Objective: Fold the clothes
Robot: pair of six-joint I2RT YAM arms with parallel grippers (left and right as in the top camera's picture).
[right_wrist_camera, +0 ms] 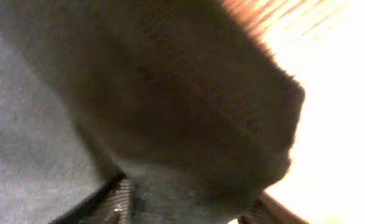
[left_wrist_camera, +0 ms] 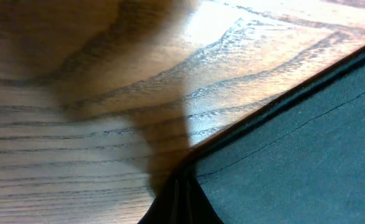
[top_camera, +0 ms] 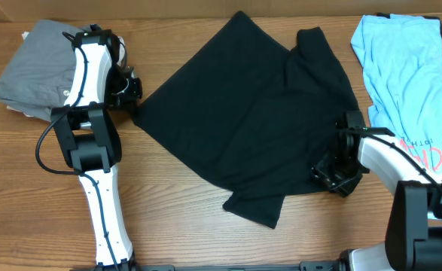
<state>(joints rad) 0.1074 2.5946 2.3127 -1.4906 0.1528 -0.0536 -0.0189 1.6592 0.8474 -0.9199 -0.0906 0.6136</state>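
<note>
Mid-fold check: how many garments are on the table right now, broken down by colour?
black T-shirt: 1
light blue T-shirt: 1
grey folded garment: 1
Total: 3

Overhead looks straight down; both wrist views sit close against the black T-shirt (top_camera: 243,113).

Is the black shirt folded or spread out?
Mostly spread. The black shirt lies flat across the table, with a sleeve sticking out at its near edge.
</note>
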